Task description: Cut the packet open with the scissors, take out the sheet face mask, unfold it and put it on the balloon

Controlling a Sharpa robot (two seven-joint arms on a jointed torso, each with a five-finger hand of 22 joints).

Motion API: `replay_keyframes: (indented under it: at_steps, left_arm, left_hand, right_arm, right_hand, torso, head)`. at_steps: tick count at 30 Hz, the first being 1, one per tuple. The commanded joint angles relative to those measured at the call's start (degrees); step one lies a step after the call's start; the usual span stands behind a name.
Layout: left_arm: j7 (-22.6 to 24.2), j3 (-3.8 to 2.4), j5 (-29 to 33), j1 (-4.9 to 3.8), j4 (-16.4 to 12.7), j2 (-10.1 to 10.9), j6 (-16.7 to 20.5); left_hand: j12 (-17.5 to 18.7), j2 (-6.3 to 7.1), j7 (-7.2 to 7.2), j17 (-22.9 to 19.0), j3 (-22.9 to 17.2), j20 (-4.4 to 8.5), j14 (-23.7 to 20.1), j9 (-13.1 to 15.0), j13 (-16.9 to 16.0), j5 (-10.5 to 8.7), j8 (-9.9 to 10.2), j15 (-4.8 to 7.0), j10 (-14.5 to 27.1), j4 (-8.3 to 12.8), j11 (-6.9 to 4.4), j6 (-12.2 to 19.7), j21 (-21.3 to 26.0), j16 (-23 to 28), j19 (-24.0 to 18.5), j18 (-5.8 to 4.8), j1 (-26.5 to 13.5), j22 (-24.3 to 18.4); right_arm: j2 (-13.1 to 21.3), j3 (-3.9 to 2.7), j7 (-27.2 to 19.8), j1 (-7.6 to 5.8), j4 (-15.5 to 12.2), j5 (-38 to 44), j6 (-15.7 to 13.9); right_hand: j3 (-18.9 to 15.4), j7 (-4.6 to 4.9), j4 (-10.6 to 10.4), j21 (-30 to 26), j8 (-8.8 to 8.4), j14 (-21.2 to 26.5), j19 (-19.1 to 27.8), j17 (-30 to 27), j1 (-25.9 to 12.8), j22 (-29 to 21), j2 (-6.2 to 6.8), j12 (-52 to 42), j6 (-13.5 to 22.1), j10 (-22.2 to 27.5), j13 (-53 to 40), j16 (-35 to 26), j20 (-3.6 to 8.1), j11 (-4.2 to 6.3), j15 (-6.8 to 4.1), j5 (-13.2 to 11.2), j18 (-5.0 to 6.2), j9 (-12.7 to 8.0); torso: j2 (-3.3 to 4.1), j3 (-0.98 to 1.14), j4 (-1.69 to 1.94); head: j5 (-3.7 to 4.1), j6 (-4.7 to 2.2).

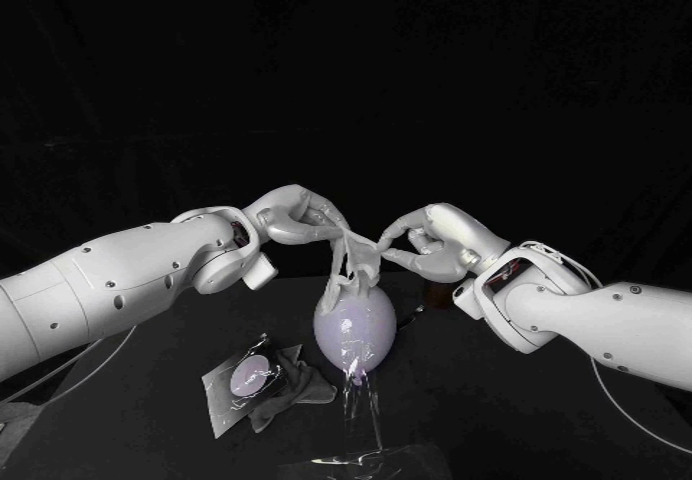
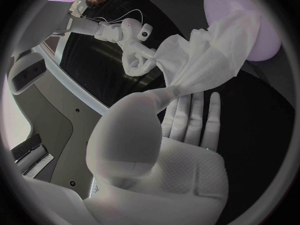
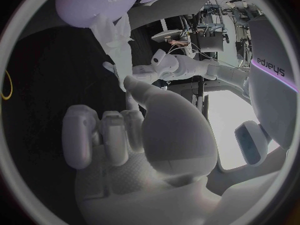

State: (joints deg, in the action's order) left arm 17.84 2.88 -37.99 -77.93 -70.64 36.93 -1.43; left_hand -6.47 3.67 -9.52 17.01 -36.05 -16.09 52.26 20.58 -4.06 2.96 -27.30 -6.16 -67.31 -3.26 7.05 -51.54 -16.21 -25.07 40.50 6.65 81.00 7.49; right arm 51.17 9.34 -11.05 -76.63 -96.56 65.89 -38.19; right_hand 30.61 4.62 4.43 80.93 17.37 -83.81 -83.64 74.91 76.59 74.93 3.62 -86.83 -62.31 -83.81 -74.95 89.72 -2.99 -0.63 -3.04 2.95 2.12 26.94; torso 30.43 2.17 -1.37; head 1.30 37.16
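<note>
A pale lilac balloon (image 1: 355,325) stands upright on a clear stand at the middle of the table. Just above its top hangs the white sheet mask (image 1: 353,265), still bunched and only partly spread. My left hand (image 1: 296,220) pinches one end of it and my right hand (image 1: 426,245) pinches the other. In the left wrist view the mask (image 2: 206,60) fans out from my left hand (image 2: 169,135) towards the balloon (image 2: 250,25), with the right hand (image 2: 137,55) beyond. In the right wrist view my right hand (image 3: 144,130) holds a mask strip (image 3: 119,40) running to the balloon (image 3: 94,5).
The cut packet (image 1: 253,385), with a lilac round print, lies flat on the table front left of the balloon. The balloon's clear stand (image 1: 361,425) reaches down to the table's front edge. Both forearms close in on the balloon from either side.
</note>
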Motion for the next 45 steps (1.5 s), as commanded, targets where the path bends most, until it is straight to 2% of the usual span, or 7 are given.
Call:
replay_keyframes:
  at_steps: [1, 35, 38, 39, 41, 43, 45]
  left_arm:
    - [-1.26, -0.08, 0.41, -0.76, -0.24, -0.21, -1.09]
    - [-5.10, -0.05, 11.57, -8.82, 3.99, -3.16, -1.34]
    - [-5.22, -0.05, 11.99, -9.05, 4.13, -3.34, -1.46]
    - [-5.25, -0.05, 12.22, -9.12, 4.19, -3.40, -1.46]
    - [-5.27, -0.05, 12.49, -9.18, 4.27, -3.48, -1.45]
    - [-5.28, -0.05, 12.97, -9.24, 4.38, -3.56, -1.45]
    - [-5.29, -0.05, 13.37, -9.28, 4.45, -3.61, -1.51]
  left_hand:
    - [0.17, -0.01, 0.16, 0.42, 0.21, 0.10, 1.03, 10.28, -0.08, -0.23, -0.52, 0.32, -0.51, -0.37, -0.10, 0.44, -0.70, -0.75, 0.88, 1.37, 0.40, 0.34]
    - [-1.86, -0.60, 1.00, 3.34, 2.18, 1.21, 6.79, 12.06, -1.11, -0.23, 0.47, 2.64, -6.25, -0.85, -1.93, -0.01, -7.47, -3.96, 4.84, 3.50, 0.74, 4.29]
    - [-1.86, -0.61, 0.99, 3.35, 2.19, 1.23, 6.80, 12.08, -1.12, -0.23, 0.49, 2.64, -6.27, -0.86, -1.93, -0.01, -7.55, -3.95, 4.86, 3.51, 0.75, 4.33]
    - [-1.86, -0.62, 0.99, 3.38, 2.22, 1.26, 6.81, 12.11, -1.13, -0.23, 0.51, 2.64, -6.29, -0.86, -1.93, -0.02, -7.67, -3.94, 4.87, 3.51, 0.76, 4.41]
    - [-1.86, -0.62, 0.99, 3.41, 2.24, 1.29, 6.83, 12.13, -1.14, -0.23, 0.52, 2.65, -6.31, -0.87, -1.94, -0.03, -7.77, -3.94, 4.89, 3.52, 0.77, 4.48]
    - [-1.87, -0.64, 0.98, 3.48, 2.30, 1.36, 6.90, 12.20, -1.16, -0.23, 0.56, 2.67, -6.36, -0.86, -1.95, -0.07, -8.03, -3.94, 4.93, 3.53, 0.80, 4.65]
    - [-1.88, -0.64, 0.98, 3.52, 2.34, 1.41, 6.95, 12.24, -1.18, -0.23, 0.59, 2.68, -6.40, -0.86, -1.95, -0.09, -8.21, -3.95, 4.97, 3.54, 0.83, 4.76]
  right_arm:
    - [-0.21, -0.14, -1.63, -0.45, 0.32, -3.22, -2.21]
    - [-5.69, -0.52, -6.49, -4.05, 8.99, -22.67, -2.95]
    - [-5.95, -0.52, -7.26, -4.10, 9.41, -24.60, -2.38]
    - [-6.03, -0.51, -7.51, -4.12, 9.64, -25.44, -1.88]
    - [-6.07, -0.51, -7.63, -4.14, 9.86, -26.09, -1.40]
    - [-6.04, -0.50, -7.61, -4.16, 10.15, -26.80, -0.58]
    - [-5.95, -0.47, -7.48, -4.17, 10.40, -27.22, 0.16]
  right_hand:
    - [0.22, 0.34, 0.00, -0.43, 0.26, -6.19, -2.74, 15.09, -0.40, 12.54, 0.00, -0.09, 0.14, -4.48, -12.94, 0.28, 0.10, 0.06, -0.20, -0.17, -0.21, 0.09]
    - [0.68, 0.67, 0.02, -4.06, 1.16, -6.19, -1.27, 15.09, -1.05, 11.56, -0.16, 5.84, 1.98, -1.12, -9.04, 0.28, -0.23, -0.13, 0.22, -0.19, 0.48, 1.23]
    - [0.94, 1.50, -0.44, -14.23, 0.33, -5.43, 3.07, 12.65, -1.38, 8.79, -0.86, 20.56, 4.84, 7.85, 0.35, -0.91, -0.61, -0.80, 0.79, -0.26, 2.32, 1.29]
    - [2.06, 3.51, -1.54, -29.92, -2.44, -1.05, 10.68, 2.06, -2.51, 4.36, -0.56, 46.27, 9.47, 24.44, 16.54, -7.06, -1.50, -2.49, 2.27, 0.21, 4.71, 0.15]
    - [2.12, 3.72, -1.41, -33.43, -2.77, 0.16, 12.57, -0.13, -2.53, 3.28, 0.15, 47.95, 9.84, 24.42, 18.10, -8.64, -1.78, -2.90, 2.51, -0.34, 5.19, 0.01]
    - [3.92, 5.24, -2.21, -52.37, -5.23, 10.58, 23.71, -15.86, -3.00, -3.21, 1.71, 60.08, 12.44, 26.55, 28.96, -21.72, -3.22, -4.47, 4.04, 0.35, 7.38, -1.06]
    - [3.65, 5.81, -2.65, -53.79, -6.22, 12.52, 23.83, -20.18, -3.43, -4.43, 2.84, 65.15, 13.05, 26.71, 34.35, -25.35, -3.77, -4.74, 4.53, 0.08, 7.69, -1.49]
  torso:
    - [0.00, 0.00, -0.01]
    - [0.10, 0.06, -0.01]
    - [0.12, 0.04, 0.01]
    - [0.13, 0.02, 0.00]
    - [0.14, 0.00, -0.02]
    - [0.13, -0.03, -0.04]
    - [0.11, -0.05, -0.04]
  head:
    - [0.03, -0.58]
    - [0.23, -3.82]
    - [0.19, -4.04]
    - [0.19, -4.03]
    - [0.22, -4.08]
    - [0.24, -4.08]
    - [0.27, -4.10]
